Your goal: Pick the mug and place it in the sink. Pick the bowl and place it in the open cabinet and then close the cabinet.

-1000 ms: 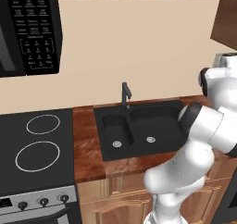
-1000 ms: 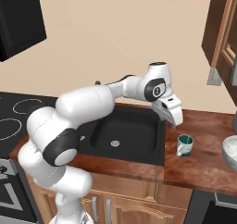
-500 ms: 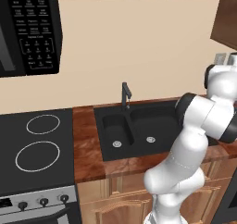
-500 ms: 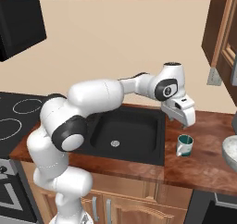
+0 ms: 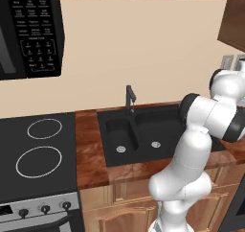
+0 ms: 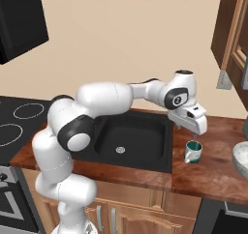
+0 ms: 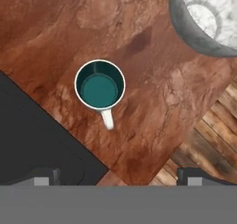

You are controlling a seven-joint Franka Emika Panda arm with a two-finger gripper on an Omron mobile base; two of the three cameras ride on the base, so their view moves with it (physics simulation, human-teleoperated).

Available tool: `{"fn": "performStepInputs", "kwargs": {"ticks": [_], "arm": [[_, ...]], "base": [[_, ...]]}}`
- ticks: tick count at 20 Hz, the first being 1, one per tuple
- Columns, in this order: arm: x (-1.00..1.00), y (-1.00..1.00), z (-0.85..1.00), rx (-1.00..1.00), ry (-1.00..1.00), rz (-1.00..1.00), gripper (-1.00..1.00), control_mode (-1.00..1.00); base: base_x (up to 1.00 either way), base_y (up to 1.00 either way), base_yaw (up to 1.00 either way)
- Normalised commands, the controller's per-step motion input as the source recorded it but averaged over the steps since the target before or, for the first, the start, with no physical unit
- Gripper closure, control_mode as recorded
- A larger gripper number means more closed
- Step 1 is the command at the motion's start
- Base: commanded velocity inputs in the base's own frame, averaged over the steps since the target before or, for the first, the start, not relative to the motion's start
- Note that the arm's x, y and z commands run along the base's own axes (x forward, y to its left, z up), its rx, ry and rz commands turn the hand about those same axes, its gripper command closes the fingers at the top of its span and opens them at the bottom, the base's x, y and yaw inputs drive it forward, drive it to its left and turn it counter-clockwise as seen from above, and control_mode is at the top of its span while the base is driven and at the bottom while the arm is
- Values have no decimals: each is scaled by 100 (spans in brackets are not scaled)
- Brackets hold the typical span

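A: Left base view?
B: Black sink point(image 5: 143, 135) set in wooden counter point(image 5: 91, 154), beside stovetop point(image 5: 38, 154).
A: Right base view?
B: Gripper point(image 6: 193, 127) just above upright mug point(image 6: 193, 152), right of sink; bowl point(image 6: 240, 155) at right edge.
A: Hand view?
B: Looking down into teal mug point(image 7: 100, 85); fingers point(image 7: 44, 176) spread wide apart, holding nothing; bowl point(image 7: 208, 21) well apart.
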Motion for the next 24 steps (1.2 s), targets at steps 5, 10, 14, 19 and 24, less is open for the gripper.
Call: {"fn": "performStepInputs", "kwargs": {"ticks": [5,10,14,19,24], "arm": [[0,-20,-10,0,0,1,-100,-100],[15,-3,-21,3,-9,4,-100,-100],[15,0,-46,5,-11,9,-100,-100],[12,-7,-27,0,-5,9,-100,-100],[3,-5,-8,0,-1,3,-100,-100]], "base": [[0,0,0],[0,0,0],[0,0,0],[0,0,0],[0,0,0]]}}
